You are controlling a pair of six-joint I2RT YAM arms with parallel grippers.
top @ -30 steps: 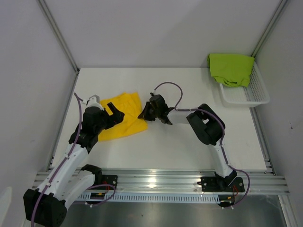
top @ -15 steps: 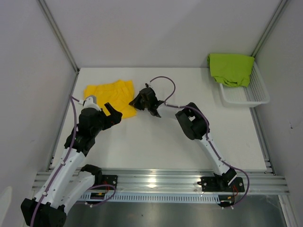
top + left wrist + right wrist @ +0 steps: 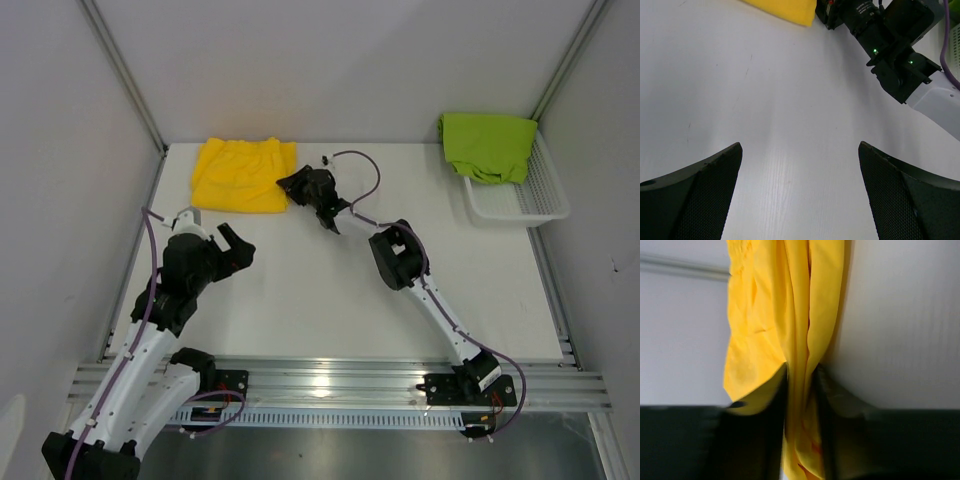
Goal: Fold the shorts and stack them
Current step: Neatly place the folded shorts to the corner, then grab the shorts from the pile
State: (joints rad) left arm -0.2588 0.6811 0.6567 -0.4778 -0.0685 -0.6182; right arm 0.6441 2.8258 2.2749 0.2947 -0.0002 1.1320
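Note:
The folded yellow shorts (image 3: pixel 240 176) lie flat at the far left of the table. My right gripper (image 3: pixel 291 184) is at their right edge, and in the right wrist view it (image 3: pixel 800 380) is opening to let go of a fold of the yellow fabric (image 3: pixel 785 305). My left gripper (image 3: pixel 240 245) hovers nearer, apart from the shorts. It stands wide open (image 3: pixel 800 150) over bare table, and a corner of the yellow shorts (image 3: pixel 790 9) shows at the top of the left wrist view. The green shorts (image 3: pixel 487 145) are draped over the far end of the basket.
The white mesh basket (image 3: pixel 520 205) stands at the far right by the side wall. Grey walls close the table on the left, back and right. My right arm (image 3: pixel 895 45) stretches diagonally across the middle, its cable looping above it.
My right gripper has dragged the yellow shorts from the left middle to the far left corner. My left arm has drawn back a little and stayed open.

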